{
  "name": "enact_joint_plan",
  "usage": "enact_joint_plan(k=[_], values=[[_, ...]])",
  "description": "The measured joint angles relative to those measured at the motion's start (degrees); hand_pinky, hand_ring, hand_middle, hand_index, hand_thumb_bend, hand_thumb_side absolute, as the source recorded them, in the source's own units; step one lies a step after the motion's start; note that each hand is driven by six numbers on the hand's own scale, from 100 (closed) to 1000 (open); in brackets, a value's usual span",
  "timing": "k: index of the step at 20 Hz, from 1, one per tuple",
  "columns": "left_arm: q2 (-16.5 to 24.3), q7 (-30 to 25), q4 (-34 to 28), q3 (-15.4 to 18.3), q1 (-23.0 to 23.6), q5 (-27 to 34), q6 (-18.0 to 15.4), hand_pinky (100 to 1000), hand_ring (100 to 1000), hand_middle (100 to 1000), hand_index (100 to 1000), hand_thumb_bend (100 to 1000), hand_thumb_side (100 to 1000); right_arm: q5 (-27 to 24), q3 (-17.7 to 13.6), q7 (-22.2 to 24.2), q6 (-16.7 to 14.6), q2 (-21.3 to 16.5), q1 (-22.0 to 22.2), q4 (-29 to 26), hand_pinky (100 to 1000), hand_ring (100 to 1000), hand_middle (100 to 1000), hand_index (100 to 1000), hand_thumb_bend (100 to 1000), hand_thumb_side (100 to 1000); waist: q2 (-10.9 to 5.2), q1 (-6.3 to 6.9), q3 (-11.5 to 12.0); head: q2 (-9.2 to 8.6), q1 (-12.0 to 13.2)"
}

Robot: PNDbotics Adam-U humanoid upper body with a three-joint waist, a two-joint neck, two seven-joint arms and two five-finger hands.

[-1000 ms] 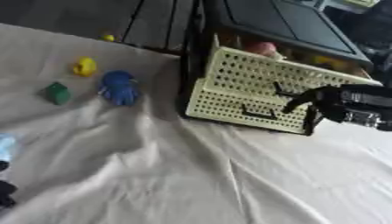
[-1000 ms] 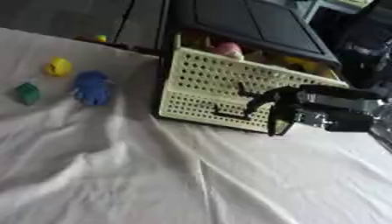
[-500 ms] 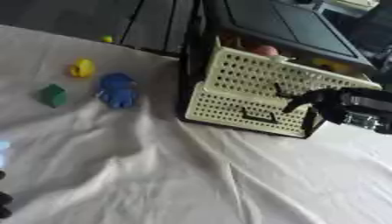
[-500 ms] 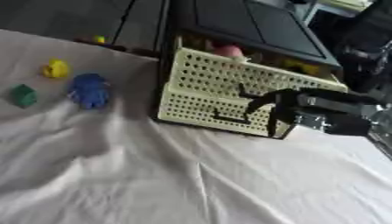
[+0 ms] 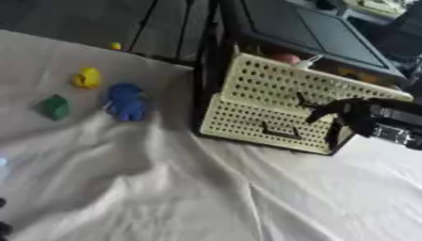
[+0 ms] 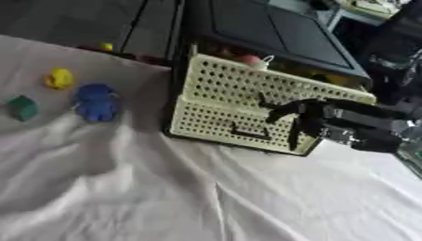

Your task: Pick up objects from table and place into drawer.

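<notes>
On the white cloth [image 5: 165, 197] lay three small toys, one yellow [image 5: 87, 78], one green [image 5: 55, 107] and one blue [image 5: 126, 101], beside a unit with two cream perforated drawers [image 5: 280, 101]

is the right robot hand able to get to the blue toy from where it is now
Probably yes, though not at once. The right robot hand is at the front of the cream drawers, while the blue toy lies apart on the cloth to their left. Nothing stands between them, so it is only a long reach across.
</notes>
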Motion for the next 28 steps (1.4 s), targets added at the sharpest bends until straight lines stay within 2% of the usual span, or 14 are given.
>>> enact_joint_plan(k=[6, 11, 20, 28], values=[[0.0, -0.43, -0.28, -0.11, -0.02, -0.01, 0.12, 527, 580, 678, 862, 258, 1000, 0.02, -0.94, -3.09, -0.71, 0.0, 0.0, 1.2, 650, 555, 768, 922, 100, 1000, 0.21, -0.25, 0.19, -0.63, -0.42], [0.0, -0.65, -0.64, -0.25, -0.17, -0.08, 0.1, 526, 579, 678, 863, 258, 1000, 0.85, -1.49, -5.58, -1.34, 0.0, -0.05, 2.44, 651, 553, 771, 927, 100, 1000, 0.74, -0.26, 0.47, -1.21, -0.72], [-0.07, -0.92, -1.04, -0.35, -0.4, -0.52, 0.29, 527, 579, 679, 862, 258, 1000, 0.99, -1.69, -5.75, -1.55, 0.0, -0.51, 2.49, 654, 554, 803, 931, 100, 1000, 1.39, -0.33, 0.79, -2.02, -1.0], [-0.5, -1.15, -1.56, -0.35, -0.71, -0.7, 0.32, 529, 579, 680, 863, 258, 1000, 0.72, -2.09, -6.17, -2.3, 0.0, -0.42, 2.5, 658, 558, 882, 967, 100, 1000, 2.01, -0.56, 1.25, -2.86, -1.38]])
